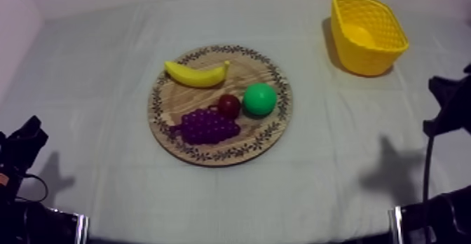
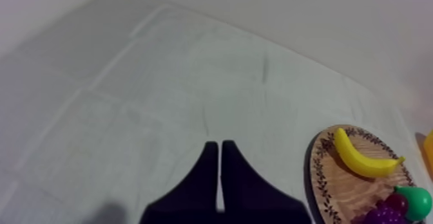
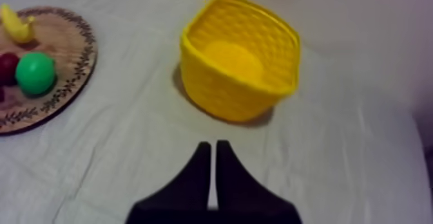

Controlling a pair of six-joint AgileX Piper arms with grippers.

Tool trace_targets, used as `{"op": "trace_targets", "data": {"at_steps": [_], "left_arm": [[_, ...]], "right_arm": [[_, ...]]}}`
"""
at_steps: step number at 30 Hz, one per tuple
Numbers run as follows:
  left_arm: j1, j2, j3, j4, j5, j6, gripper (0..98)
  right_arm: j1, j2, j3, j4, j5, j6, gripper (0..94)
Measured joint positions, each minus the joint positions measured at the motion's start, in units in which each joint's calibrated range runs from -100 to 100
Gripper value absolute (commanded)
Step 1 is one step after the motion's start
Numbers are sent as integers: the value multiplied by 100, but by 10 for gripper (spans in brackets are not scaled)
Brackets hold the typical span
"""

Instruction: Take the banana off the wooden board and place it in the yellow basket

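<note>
The left fingers [image 2: 213, 150] lie pressed together in a narrow wedge with nothing between them, above bare cloth on the worktop [image 1: 105, 85]. Ahead of their tips and off to the right sits the wooden board [image 2: 328, 175], well apart from them and cut off by the edge of the left wrist view. The banana [image 2: 361, 159] lies on the board, whole and in plain sight. The grapes [image 2: 386, 212] and the pear [image 2: 415, 201] beyond it are only partly seen. The right fingers [image 3: 207, 152] are likewise together and grip nothing. The yellow basket [image 3: 222, 91] stands upright straight ahead of their tips, near but not touching, and its inside looks empty. Far to the left of these fingers is a portion of the board [image 3: 77, 65], where only one end of the banana [image 3: 16, 24] shows. The small red fruit [image 3: 8, 67] there is clipped at the edge, and the pear [image 3: 35, 73] is whole. From above, the banana [image 1: 196, 74] rests on the far side of the board [image 1: 270, 131], apart from the small red fruit [image 1: 228, 105], the pear [image 1: 260, 99] and the grapes [image 1: 205, 126], and well away from the basket [image 1: 364, 57]. Both arms are dark shapes at the lower sides, too indistinct there to make out their fingers.
</note>
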Motion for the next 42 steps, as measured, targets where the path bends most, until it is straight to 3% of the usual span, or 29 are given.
{"op": "trace_targets", "data": {"at_steps": [3, 7, 17, 22, 29, 42], "left_arm": [[0, 0, 0, 0, 0, 0, 1], [0, 0, 0, 0, 0, 0, 1], [0, 0, 0, 0, 0, -3, 1], [0, 0, 0, 0, 0, -3, 1], [0, 0, 0, 0, 0, -3, 1], [0, 0, 0, 0, 0, -3, 1]], "right_arm": [[-284, 784, -846, -90, 167, 300, 3], [-814, 2025, -2042, 66, 347, 462, 5], [-2013, 4870, -4963, 255, 937, 238, 8], [-2442, 6155, -6503, 234, 1571, 221, 7], [-2852, 7803, -8241, 308, 2222, 256, 7], [-2996, 9624, -8836, 432, 2101, 234, 7]]}}
